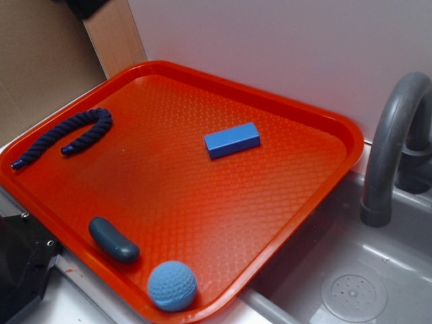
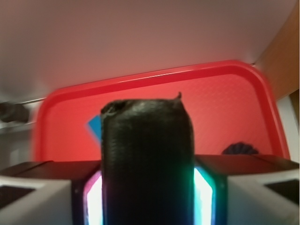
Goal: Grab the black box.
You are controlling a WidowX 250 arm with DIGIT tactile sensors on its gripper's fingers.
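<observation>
- Black fills the middle of the wrist view: the black box (image 2: pixel 147 159) sits right between the two fingers of the gripper (image 2: pixel 147 197), and the pads (image 2: pixel 93 201) glow on both sides of it.
- You can see the fingers pressed against both sides of the box, so the pincer looks clenched on it (no gap shows on either side).
- Look at the outside view and you find no black box on the red tray (image 1: pixel 290 111). That fits with the box being up in the pincer.
- Behind the box, the tray looks far away and blurry, so I think you are holding the box up above it, not resting it there.
- On the tray you can see the blue block (image 1: pixel 232 140) near the middle, the dark rope (image 1: pixel 67 137) on the left, the dark bean-shaped lump (image 1: pixel 113 239) near the front edge, and the blue ball (image 1: pixel 172 285) just beside it. None of them touch each other.
- A grey tap (image 1: pixel 395 142) and a sink (image 1: pixel 351 293) stand to the right of the tray.
- I think the grab is done. All you have left is to keep a firm hold so the box does not slip out.
</observation>
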